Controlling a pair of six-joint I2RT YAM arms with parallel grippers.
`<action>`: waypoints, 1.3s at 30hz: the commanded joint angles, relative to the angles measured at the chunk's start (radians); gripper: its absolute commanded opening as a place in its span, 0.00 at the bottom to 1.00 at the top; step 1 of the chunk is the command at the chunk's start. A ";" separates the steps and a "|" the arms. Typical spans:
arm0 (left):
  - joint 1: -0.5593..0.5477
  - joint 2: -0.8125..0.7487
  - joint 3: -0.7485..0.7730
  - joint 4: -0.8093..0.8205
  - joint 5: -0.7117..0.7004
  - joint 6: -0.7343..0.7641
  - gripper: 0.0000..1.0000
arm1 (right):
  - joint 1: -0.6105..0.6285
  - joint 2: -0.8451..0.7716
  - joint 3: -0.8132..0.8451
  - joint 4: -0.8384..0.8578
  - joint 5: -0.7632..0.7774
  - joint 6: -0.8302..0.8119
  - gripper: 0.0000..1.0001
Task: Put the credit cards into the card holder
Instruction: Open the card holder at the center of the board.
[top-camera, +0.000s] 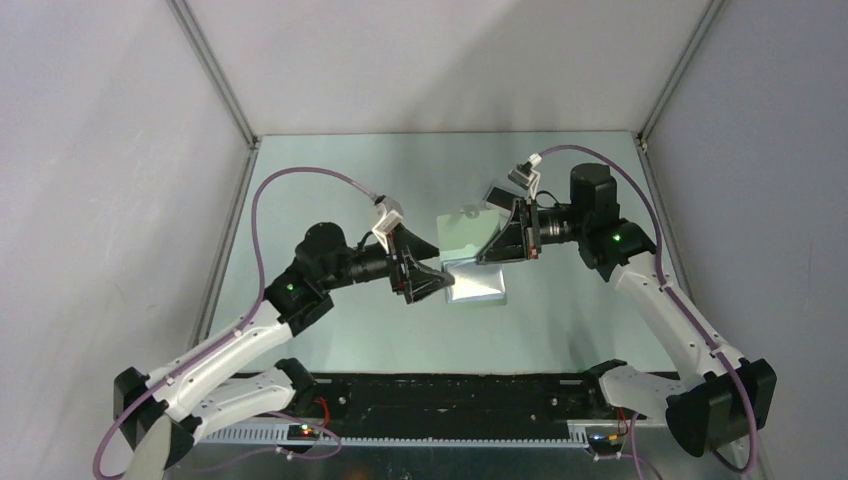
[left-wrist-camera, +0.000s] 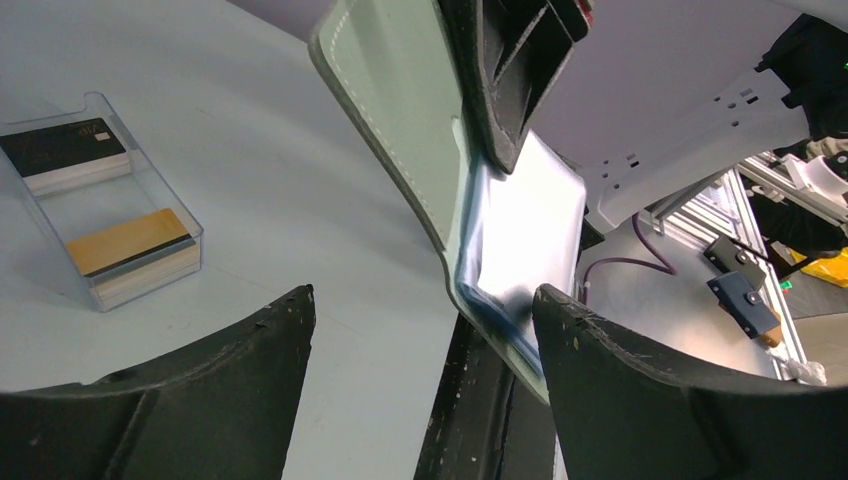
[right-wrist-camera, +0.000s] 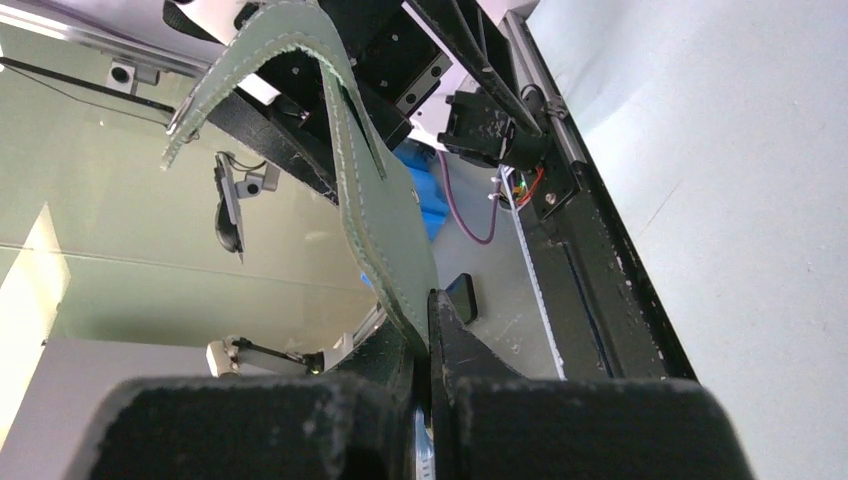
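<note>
the right gripper (right-wrist-camera: 428, 330) pinches the open card holder (top-camera: 470, 245) up in the air. the left gripper (left-wrist-camera: 422, 300) gapes wide beside it. the credit cards (left-wrist-camera: 125, 240) (gold, black) sit in a clear tray (left-wrist-camera: 192, 228).

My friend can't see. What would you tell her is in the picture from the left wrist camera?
The right gripper holds the open grey-green card holder up by one flap, its bluish inside facing right, in front of the open left gripper. At left, a clear tray holds a black card and an orange-gold card.
</note>
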 joint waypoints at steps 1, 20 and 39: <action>0.003 -0.056 -0.031 0.046 0.011 -0.007 0.84 | -0.017 -0.020 0.011 0.081 -0.034 0.066 0.00; 0.002 -0.025 -0.022 0.062 0.008 -0.024 0.83 | -0.021 -0.021 0.011 0.094 -0.051 0.081 0.00; 0.003 0.013 -0.032 0.222 -0.032 -0.075 0.83 | 0.013 -0.012 0.011 0.080 -0.069 0.060 0.00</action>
